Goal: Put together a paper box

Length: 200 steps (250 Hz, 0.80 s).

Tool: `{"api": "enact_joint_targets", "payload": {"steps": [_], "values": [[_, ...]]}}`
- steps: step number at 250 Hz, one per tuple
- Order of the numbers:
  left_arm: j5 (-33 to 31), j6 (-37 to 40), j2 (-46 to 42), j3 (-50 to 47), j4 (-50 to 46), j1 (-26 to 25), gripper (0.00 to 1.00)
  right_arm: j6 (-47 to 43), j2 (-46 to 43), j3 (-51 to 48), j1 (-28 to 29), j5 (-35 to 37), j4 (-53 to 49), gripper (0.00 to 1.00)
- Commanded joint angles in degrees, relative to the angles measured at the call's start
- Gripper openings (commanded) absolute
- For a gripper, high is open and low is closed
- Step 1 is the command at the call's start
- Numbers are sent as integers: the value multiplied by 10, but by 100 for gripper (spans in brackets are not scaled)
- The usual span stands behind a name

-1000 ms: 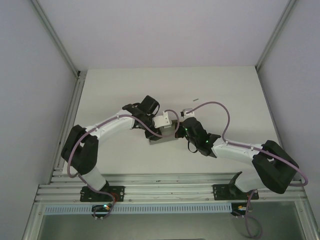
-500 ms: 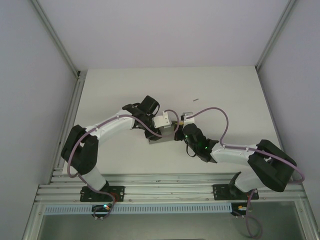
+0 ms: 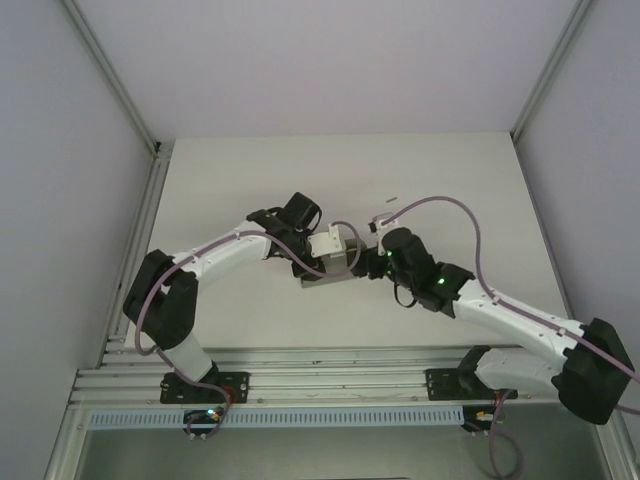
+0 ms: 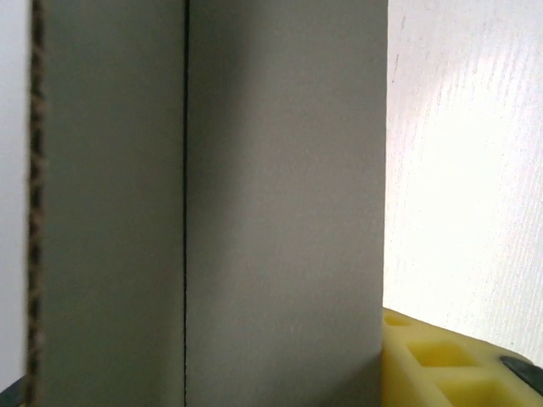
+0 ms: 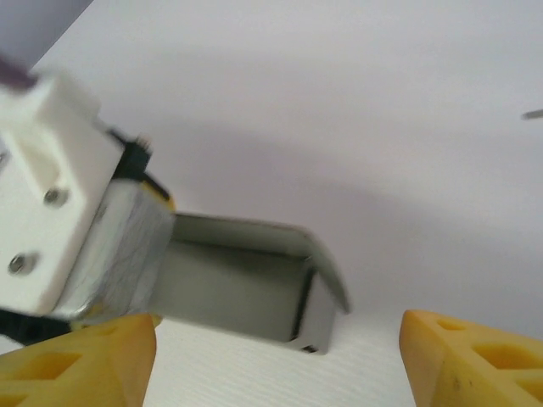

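A low grey paper box (image 5: 233,288) sits near the middle of the white surface (image 3: 450,180), between the two arms. The left end effector (image 3: 338,262) grips the box across its width, and grey card rises close beside its yellow finger (image 4: 441,365). The right end effector (image 5: 276,360) is near the box's opposite side, not touching it. Its yellow fingers are spread wide and hold nothing.
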Motion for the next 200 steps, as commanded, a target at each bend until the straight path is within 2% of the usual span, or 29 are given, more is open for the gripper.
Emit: {"api": "enact_joint_targets", "payload": {"steps": [1,10,25,61,84,173,189,200], "values": [[8,20,2,-9,-16,1,48,-37,-9,19,-59,-101,-66,69],[8,21,1,-9,-16,1,48,-55,-3,27,-75,-140,-71,68],[8,25,0,-9,-20,1,48,-92,12,56,-94,-191,-97,59],[8,31,-3,-8,-21,0,48,-228,55,110,-97,-275,-165,58],[10,32,-3,-7,-21,1,48,-241,86,136,-101,-242,-178,52],[11,37,-3,-6,-25,0,48,-271,162,174,-121,-231,-192,48],[11,37,-3,-5,-24,0,48,-273,177,177,-123,-233,-192,43],[10,36,-3,-5,-24,1,48,-270,182,179,-124,-230,-192,35]]}}
